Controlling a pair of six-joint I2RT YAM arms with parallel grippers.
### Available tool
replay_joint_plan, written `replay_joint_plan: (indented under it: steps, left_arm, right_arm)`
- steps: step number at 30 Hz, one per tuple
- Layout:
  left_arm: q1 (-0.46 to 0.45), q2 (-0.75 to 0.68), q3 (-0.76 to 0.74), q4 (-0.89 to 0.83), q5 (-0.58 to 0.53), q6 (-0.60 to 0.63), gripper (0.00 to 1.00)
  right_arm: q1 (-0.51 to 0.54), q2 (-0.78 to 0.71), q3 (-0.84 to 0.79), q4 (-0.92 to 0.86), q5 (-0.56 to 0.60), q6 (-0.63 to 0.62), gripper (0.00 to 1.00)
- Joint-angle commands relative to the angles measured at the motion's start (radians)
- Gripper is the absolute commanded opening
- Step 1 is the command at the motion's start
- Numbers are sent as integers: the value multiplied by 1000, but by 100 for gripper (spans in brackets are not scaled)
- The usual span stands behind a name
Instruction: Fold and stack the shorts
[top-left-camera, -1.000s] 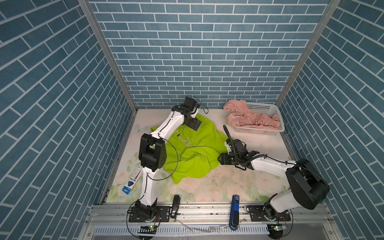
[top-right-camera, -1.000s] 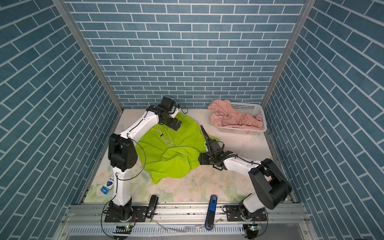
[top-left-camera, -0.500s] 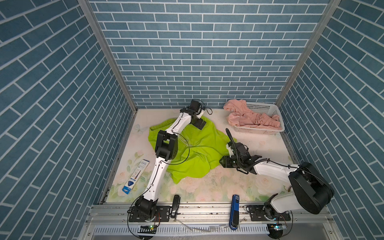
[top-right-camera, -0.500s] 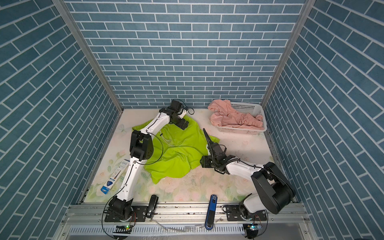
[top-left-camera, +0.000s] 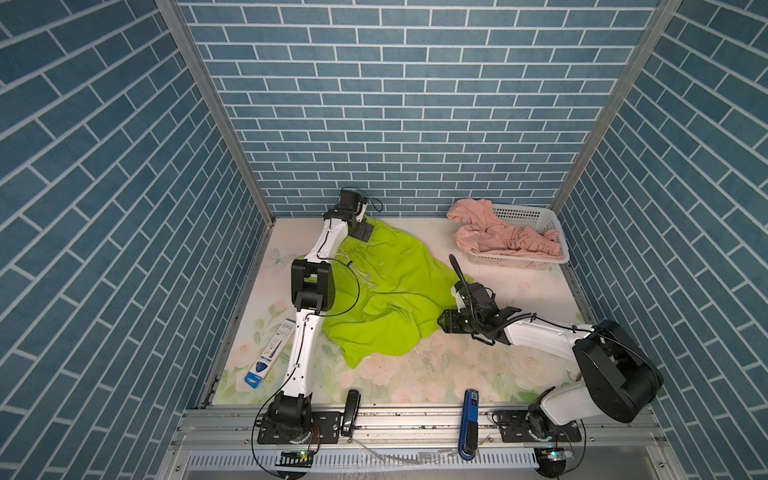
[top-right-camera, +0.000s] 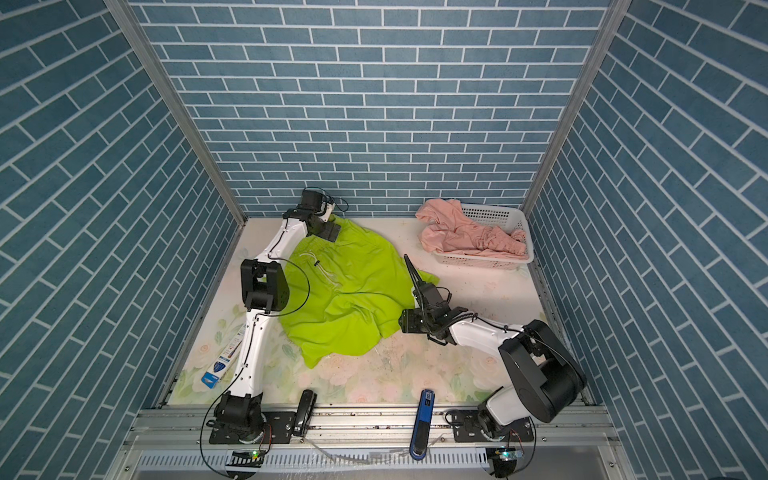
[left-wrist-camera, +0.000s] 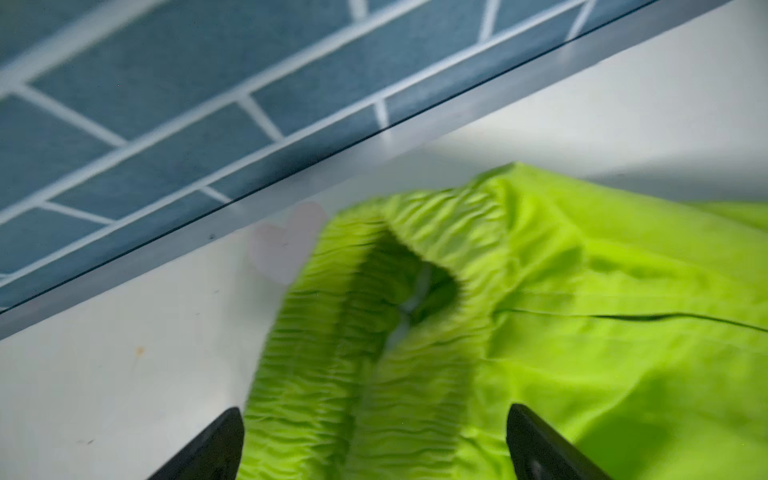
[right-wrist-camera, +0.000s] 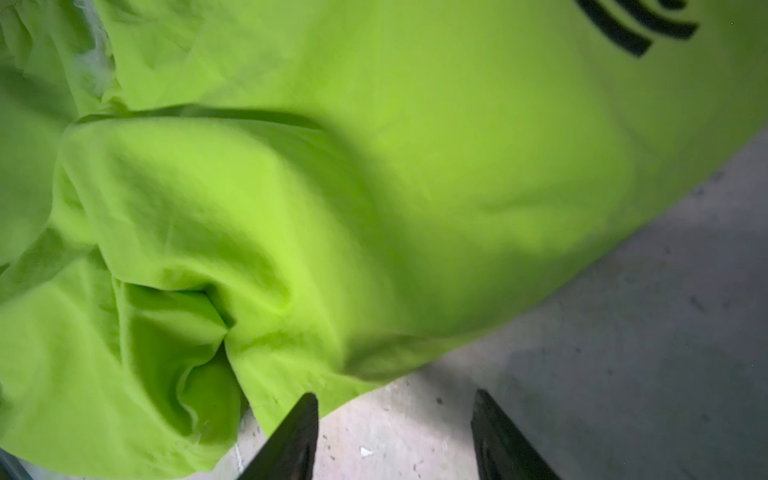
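At the green shorts (top-left-camera: 390, 286), left tool (left-wrist-camera: 374, 415) gapes wide, right tool (right-wrist-camera: 395, 399) half-open, empty.

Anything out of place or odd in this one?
The pink shorts hang crumpled over the basket rim, half out. The green shorts lie rumpled, unfolded. A blue-white pack lies by the left table edge.

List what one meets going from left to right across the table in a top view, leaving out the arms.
Blue-and-white flat pack → lime-green shorts → salmon-pink shorts, lying in the white basket.
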Motion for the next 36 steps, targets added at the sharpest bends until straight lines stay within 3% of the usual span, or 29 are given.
replay_joint_plan:
  steps: [1, 5, 8, 15, 19, 22, 26, 31, 36]
  left_arm:
    - [12, 11, 54, -45, -88, -27, 100]
    - [17, -86, 13, -146, -68, -96, 100]
    - [8, -233, -170, -204, -79, -215, 100]
    - [7, -747, -892, -56, 56, -459, 100]
    - [6, -950, -1174, -12, 101, -524, 100]
    - [7, -1021, -1296, 3, 37, -546, 100]
    - [6, -1043, -1379, 48, 40, -575, 100]
    - [7, -1050, -1426, 79, 52, -581, 100]
    - [9, -1061, -1436, 70, 26, -579, 100]
  right_arm:
    - [-1, 0, 43, -51, 2, -36, 60]
    - [1, -35, 55, -62, -32, -79, 61]
    - [37, -64, 58, -69, -95, -150, 62]
    - [211, -23, 111, -126, -142, -272, 64]
    - [238, 48, 149, -161, -85, -294, 64]
    - [239, 81, 162, -174, -45, -296, 64]
    - [237, 117, 194, -202, 2, -280, 58]
    - [242, 152, 203, -141, -78, -303, 57]
    - [243, 230, 255, -163, -74, -312, 54]
